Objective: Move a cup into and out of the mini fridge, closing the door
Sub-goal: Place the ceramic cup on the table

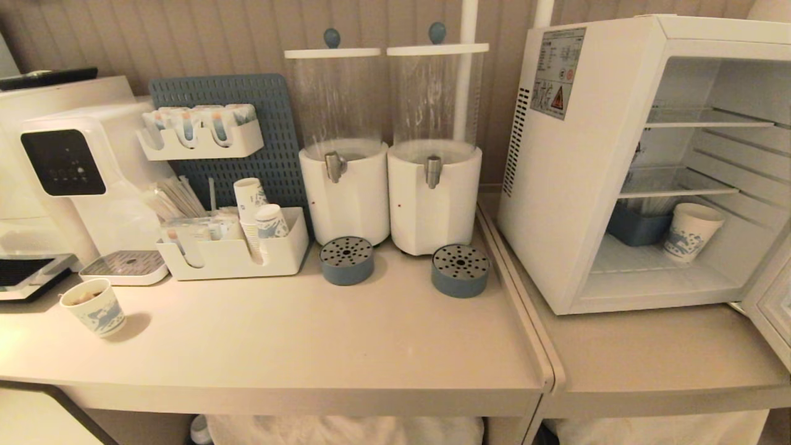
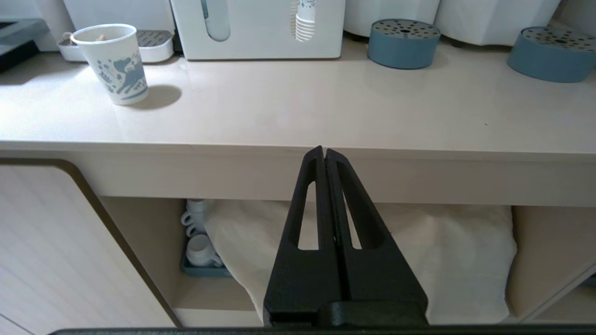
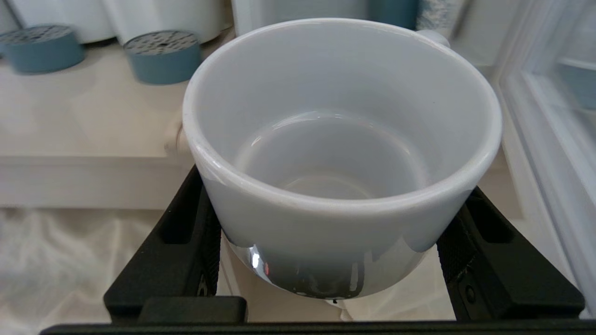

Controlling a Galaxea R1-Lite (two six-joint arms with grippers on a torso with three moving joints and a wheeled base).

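Indoors, a pale counter point(image 1: 346, 334) against a ribbed wall holds the mini fridge point(image 1: 624, 161), its door point(image 1: 772, 309) open. In front of the counter edge, the right gripper point(image 3: 326, 242) clamps the cup point(image 3: 340, 139); the left gripper point(image 2: 325, 156) is pressed together.

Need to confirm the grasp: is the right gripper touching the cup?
Touching. The right wrist view shows the right gripper with both fingers pressed against the cup's sides.

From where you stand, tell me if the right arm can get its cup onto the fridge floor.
Probably yes. The door stands open, and the fridge floor has bare space in front of the paper cup. The right gripper holds the cup in front of the counter.
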